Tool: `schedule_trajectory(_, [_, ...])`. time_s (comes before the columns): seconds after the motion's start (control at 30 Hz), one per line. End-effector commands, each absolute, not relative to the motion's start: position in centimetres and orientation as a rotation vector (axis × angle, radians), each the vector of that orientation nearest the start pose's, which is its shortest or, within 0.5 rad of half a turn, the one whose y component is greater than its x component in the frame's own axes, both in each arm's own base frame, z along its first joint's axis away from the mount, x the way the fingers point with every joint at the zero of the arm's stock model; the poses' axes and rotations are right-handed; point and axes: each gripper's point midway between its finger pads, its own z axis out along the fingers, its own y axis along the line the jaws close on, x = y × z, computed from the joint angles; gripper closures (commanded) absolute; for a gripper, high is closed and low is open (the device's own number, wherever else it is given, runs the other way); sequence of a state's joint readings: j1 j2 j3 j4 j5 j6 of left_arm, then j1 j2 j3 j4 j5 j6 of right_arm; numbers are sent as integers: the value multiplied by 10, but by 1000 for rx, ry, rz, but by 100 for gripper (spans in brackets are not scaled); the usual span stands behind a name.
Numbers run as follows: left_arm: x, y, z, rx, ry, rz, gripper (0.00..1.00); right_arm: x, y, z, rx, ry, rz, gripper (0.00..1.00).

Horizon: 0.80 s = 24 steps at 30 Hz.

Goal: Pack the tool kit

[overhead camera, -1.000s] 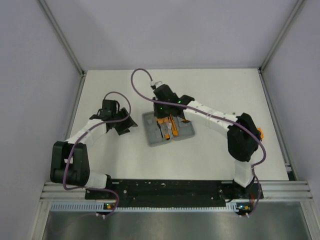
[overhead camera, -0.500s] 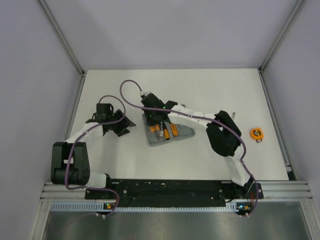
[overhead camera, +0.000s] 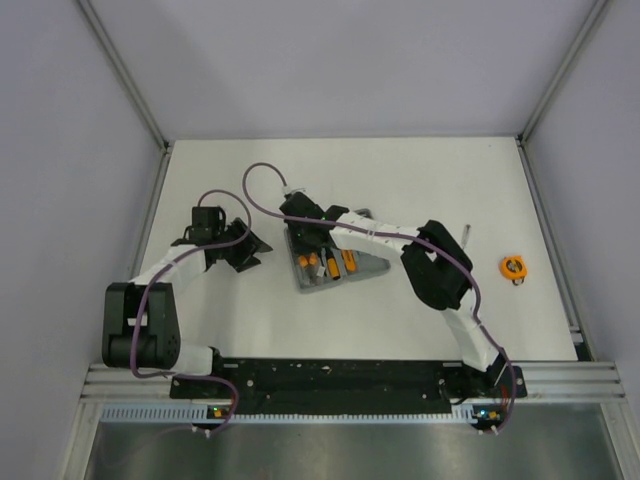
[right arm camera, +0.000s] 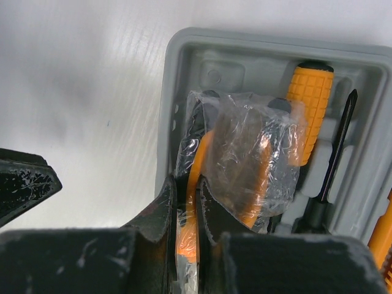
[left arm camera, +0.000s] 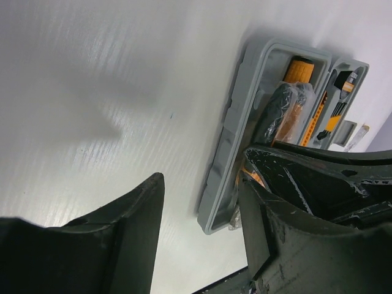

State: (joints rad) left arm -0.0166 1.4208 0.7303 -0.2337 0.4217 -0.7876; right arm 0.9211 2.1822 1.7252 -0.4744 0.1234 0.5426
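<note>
The grey case [overhead camera: 372,262] lies open mid-table with orange-and-black screwdrivers [overhead camera: 347,262] in its slots. My right gripper [overhead camera: 306,240] hangs over the case's left part. In the right wrist view that gripper [right arm camera: 188,211] is shut on the plastic-wrapped orange-and-black pliers [right arm camera: 245,165], which sit low in the case's left slot [right arm camera: 177,55] beside an orange-handled screwdriver [right arm camera: 311,101]. My left gripper [overhead camera: 245,250] stands open just left of the case, and in its wrist view this gripper [left arm camera: 199,211] holds nothing, with the case rim [left arm camera: 229,135] beyond. The round tape measure [overhead camera: 514,267] lies on the table far right.
A small grey item [overhead camera: 467,232] lies on the table between the case and the tape measure. Grey walls enclose the white table on three sides. The right arm's elbow [overhead camera: 435,265] hangs over the table right of the case.
My right gripper has moved left and down over the case with the pliers. Its elbow swung inward, uncovering the tape measure. The left gripper stayed nearly in place.
</note>
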Motion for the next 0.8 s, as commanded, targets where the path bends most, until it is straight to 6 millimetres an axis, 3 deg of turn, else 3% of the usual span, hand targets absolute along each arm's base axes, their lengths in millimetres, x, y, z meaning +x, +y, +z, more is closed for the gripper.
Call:
schedule_trajectory(0.0, [321, -105, 69, -779, 2443, -868, 44, 343, 445, 70, -351, 2441, 476, 100])
schedule_trajectory(0.07, [321, -105, 69, -778, 2444, -872, 45, 343, 445, 67, -344, 2444, 470, 98])
schedule_trajectory(0.17, [321, -104, 68, -783, 2445, -872, 44, 345, 446, 68, -336, 2443, 470, 84])
schedule_trajectory(0.27, [321, -104, 69, -778, 2444, -871, 45, 345, 447, 75, -337, 2432, 486, 76])
schedule_trajectory(0.53, [321, -105, 67, -778, 2449, -876, 44, 343, 451, 91, -326, 2419, 539, 68])
schedule_trajectory(0.77, [323, -111, 72, -752, 2435, -937, 43, 344, 449, 129, -310, 2352, 574, 66])
